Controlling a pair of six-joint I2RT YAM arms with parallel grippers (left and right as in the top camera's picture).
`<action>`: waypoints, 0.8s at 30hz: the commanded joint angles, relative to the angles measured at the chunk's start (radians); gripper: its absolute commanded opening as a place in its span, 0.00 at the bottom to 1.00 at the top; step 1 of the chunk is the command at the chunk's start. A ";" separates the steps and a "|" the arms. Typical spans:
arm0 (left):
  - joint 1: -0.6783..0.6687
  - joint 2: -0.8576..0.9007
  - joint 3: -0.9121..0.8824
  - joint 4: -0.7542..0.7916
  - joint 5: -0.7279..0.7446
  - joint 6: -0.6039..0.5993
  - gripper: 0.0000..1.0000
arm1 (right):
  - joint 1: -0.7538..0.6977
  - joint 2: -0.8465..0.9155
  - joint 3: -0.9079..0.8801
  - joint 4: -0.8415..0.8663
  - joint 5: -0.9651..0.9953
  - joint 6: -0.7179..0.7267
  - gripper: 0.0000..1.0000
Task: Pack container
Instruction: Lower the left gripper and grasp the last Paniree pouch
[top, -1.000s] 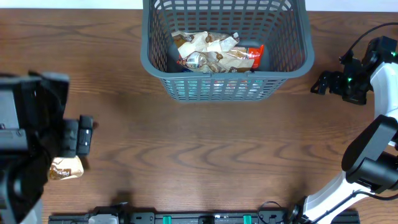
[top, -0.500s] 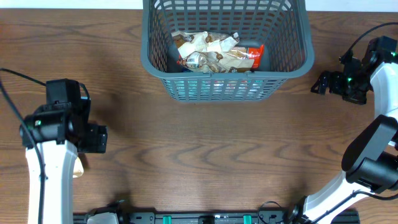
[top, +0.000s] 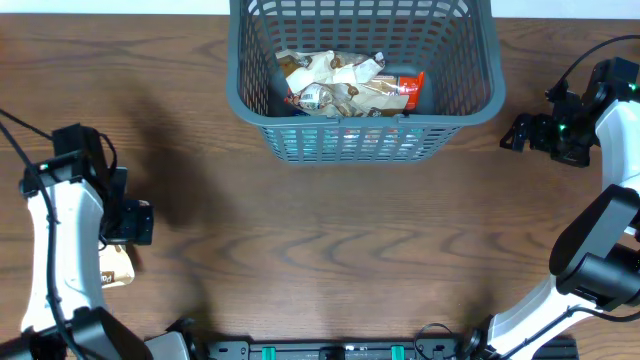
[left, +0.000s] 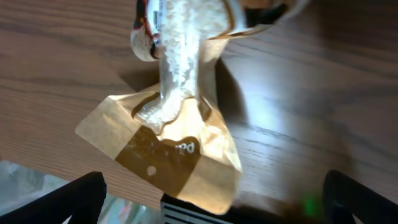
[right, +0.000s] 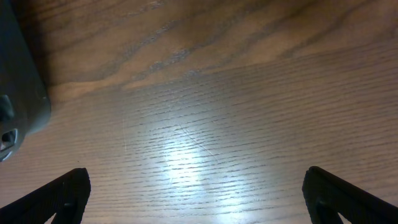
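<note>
Packet (left: 165, 140) lies lengthwise just ahead of our left hand (top: 128, 222), spread wide and empty; the container (top: 365, 140) stands well apart, forward and rightward, nearer our right hand (top: 520, 132), likewise spread, holding nothing.

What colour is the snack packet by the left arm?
The snack packet is light tan with a darker brown band; left wrist view shows it best.

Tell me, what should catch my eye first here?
The big grey-blue basket at top centre of the overhead view, with snack packets heaped inside. Then one brown packet lying alone on the table by the left gripper, whose jaws are open.
</note>
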 joint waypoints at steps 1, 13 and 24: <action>0.030 0.027 0.000 0.018 0.018 0.045 0.98 | 0.008 0.000 -0.001 0.006 -0.001 -0.011 0.99; 0.040 0.151 0.000 0.179 0.070 0.193 0.99 | 0.005 0.000 -0.001 -0.005 0.033 -0.011 0.99; 0.041 0.306 0.000 0.242 0.071 0.223 0.98 | 0.005 0.000 -0.001 -0.007 0.033 -0.011 0.99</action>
